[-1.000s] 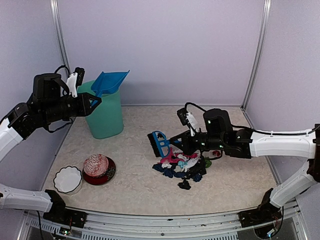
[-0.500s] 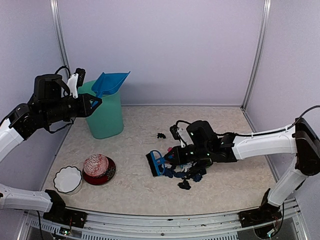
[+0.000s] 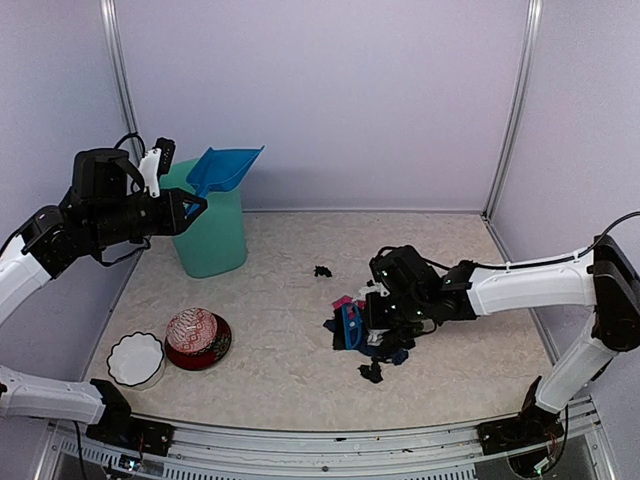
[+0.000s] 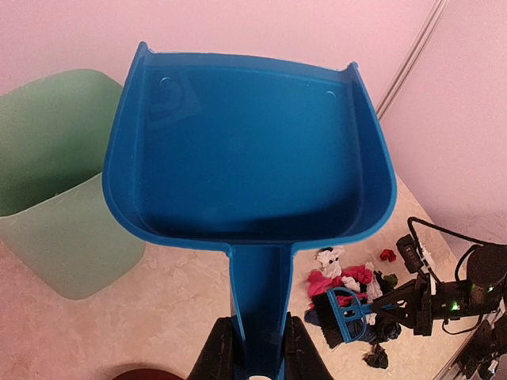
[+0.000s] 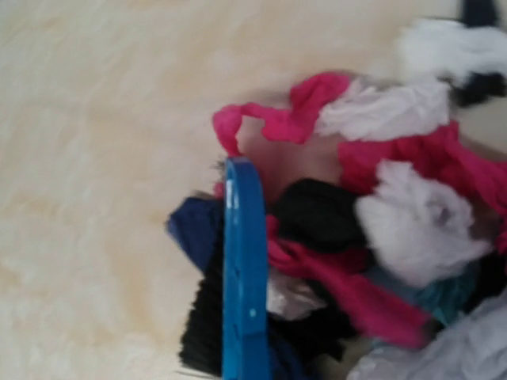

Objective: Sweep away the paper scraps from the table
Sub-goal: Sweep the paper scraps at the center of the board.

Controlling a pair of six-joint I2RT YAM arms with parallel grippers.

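The paper scraps lie in a pile of black, pink, white and blue bits on the table, right of centre. One black scrap lies apart behind the pile and another in front. My right gripper is shut on a small blue hand brush, whose bristles press the pile's left side. The right wrist view shows the brush against pink, white and black scraps; its fingers are out of frame. My left gripper is shut on the handle of a blue dustpan, held in the air. The handle sits between its fingers.
A green bin stands at the back left, under the dustpan, and also shows in the left wrist view. A white bowl and a red patterned bowl sit at the front left.
My right gripper came down from above the table and drew the brush rightward into the pile, bunching the scraps tighter. The left gripper and dustpan stayed almost still.
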